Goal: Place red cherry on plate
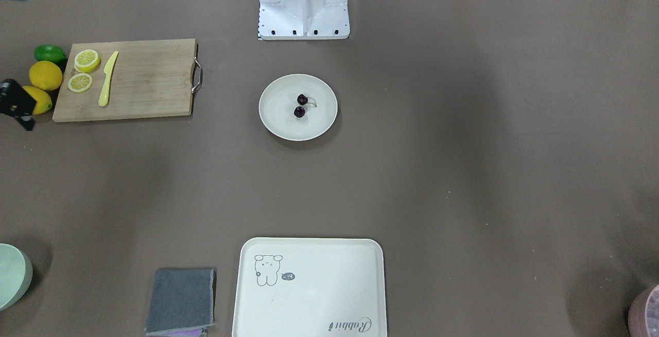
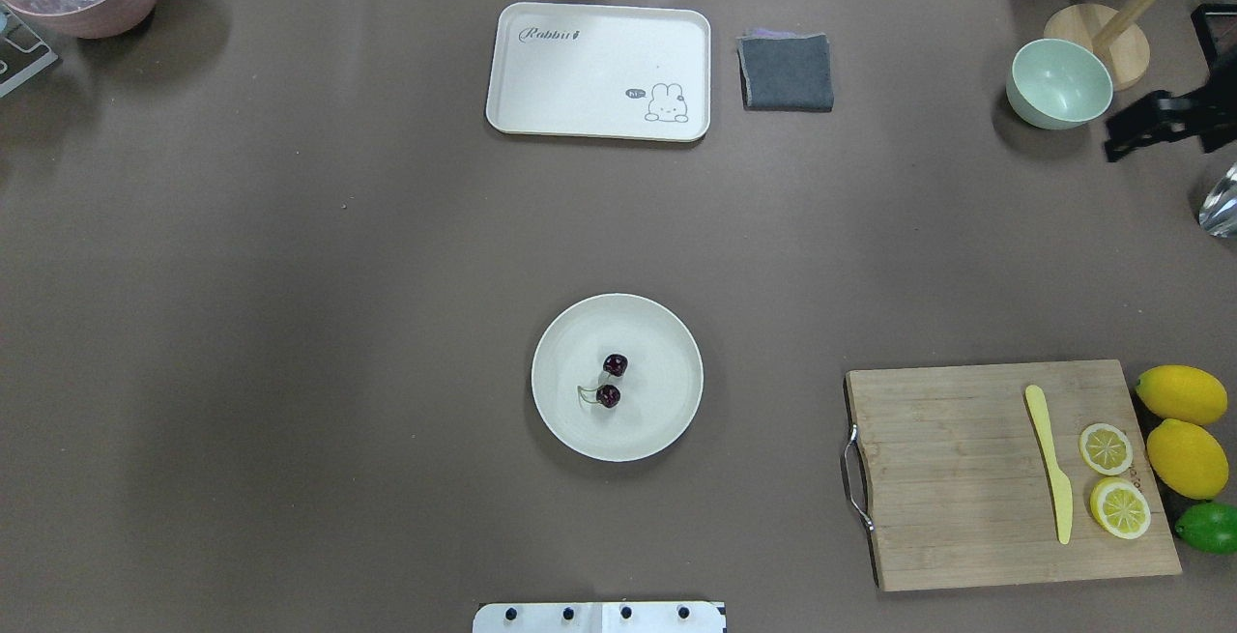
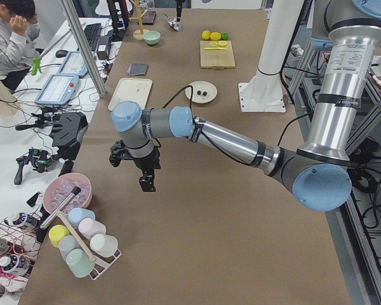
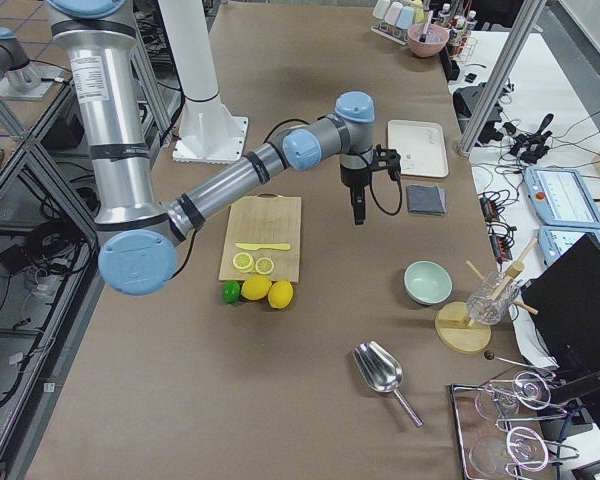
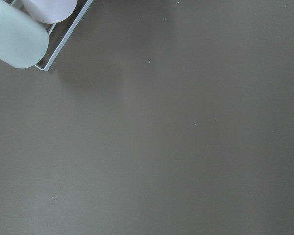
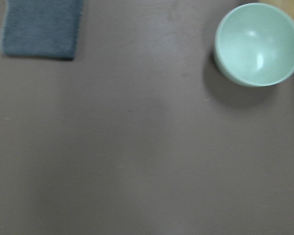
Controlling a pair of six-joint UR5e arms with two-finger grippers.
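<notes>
The red cherry (image 2: 612, 380) is a pair of dark glossy fruits on a thin green stem, lying near the middle of the round cream plate (image 2: 662, 411). In the front view the red cherry (image 1: 300, 106) rests on the same plate (image 1: 273, 121), just before the robot's base. Neither gripper is near it. My right gripper (image 2: 1126, 135) hangs high over the table's far right, beside the green bowl, and I cannot tell how its jaws stand. The side view shows my left gripper (image 3: 146, 184) above bare table at the left end; whether it is open I cannot tell.
A wooden cutting board (image 2: 957, 478) with a yellow knife (image 2: 1049, 464) and lemon slices (image 2: 1111, 478) lies right of the plate, whole lemons and a lime beside it. A cream tray (image 2: 599, 63), grey cloth (image 2: 786, 72) and green bowl (image 2: 1058, 82) line the far edge.
</notes>
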